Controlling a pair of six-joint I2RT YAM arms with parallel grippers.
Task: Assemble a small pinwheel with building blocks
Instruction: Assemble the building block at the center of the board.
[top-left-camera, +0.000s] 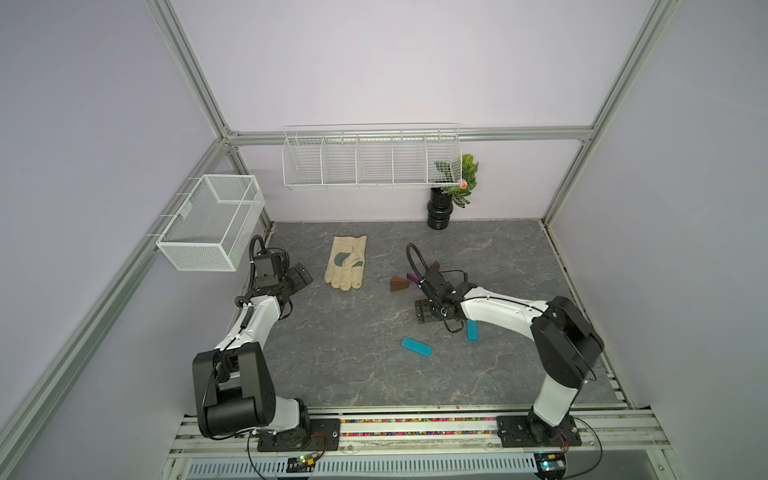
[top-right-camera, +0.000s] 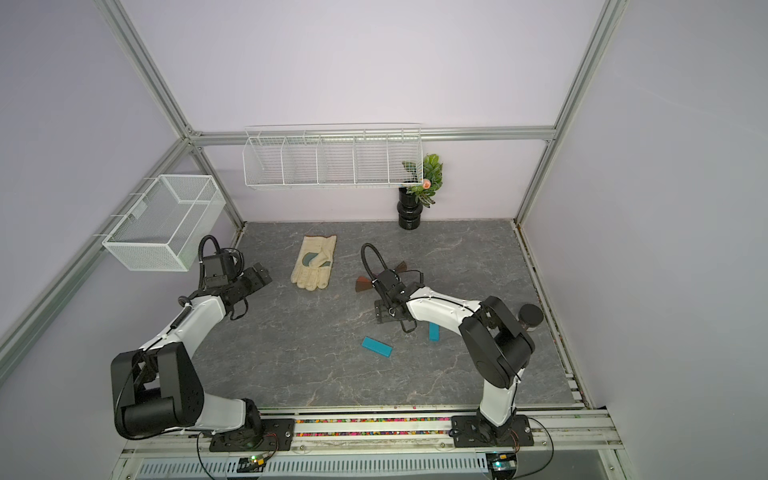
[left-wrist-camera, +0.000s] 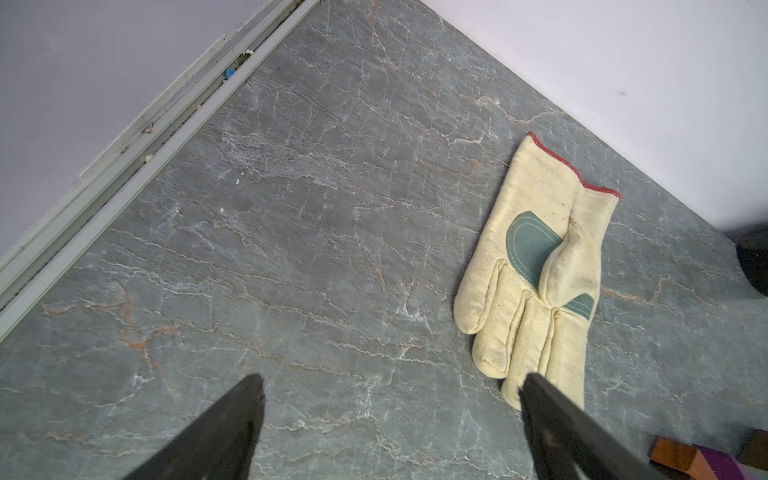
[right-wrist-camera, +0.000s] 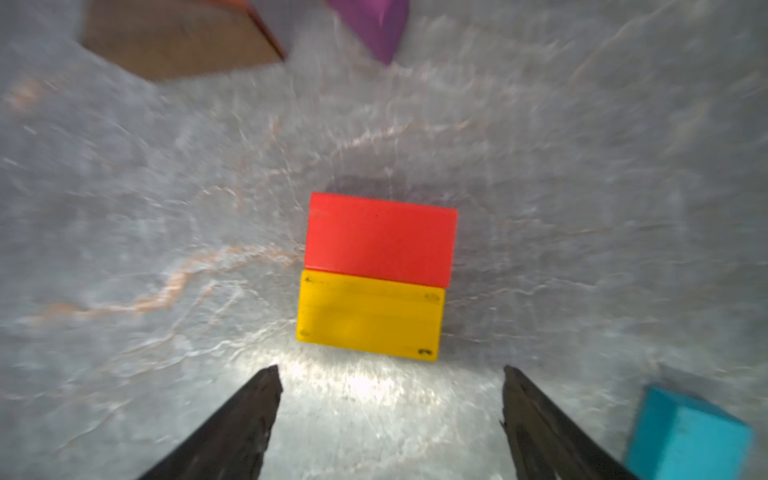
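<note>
Red block (right-wrist-camera: 380, 237), count one, and yellow block (right-wrist-camera: 370, 316), count one, lie flat on the grey stone-patterned table (top-left-camera: 353, 374). Their long sides touch, so the pair forms a square. In the right wrist view this pair sits just beyond the fingertips of the right gripper (right-wrist-camera: 390, 374). Its jaws are spread and nothing sits between them. In both top views the right arm covers the pair.

Teal bars, count two: one (top-left-camera: 416, 347) lies free on open surface; the other (top-left-camera: 472, 330) is partly under the right forearm. Brown wedges, two visible (top-left-camera: 399, 284) (top-left-camera: 434, 265), with one purple wedge (top-left-camera: 412, 277) between them. They lie near the pair but apart from it, on its far side. Whether the arm hides more wedges cannot be told.

Left gripper (left-wrist-camera: 390, 378): released, jaws wide, holding nothing, near the table's left edge. One cream glove (top-left-camera: 346, 262) lies just beside it.

Open room: the near half of the table between the arm bases. Two wire baskets (top-left-camera: 212, 222) (top-left-camera: 370, 158) hang on the walls. One black vase (top-left-camera: 439, 210) stands at the back edge.
</note>
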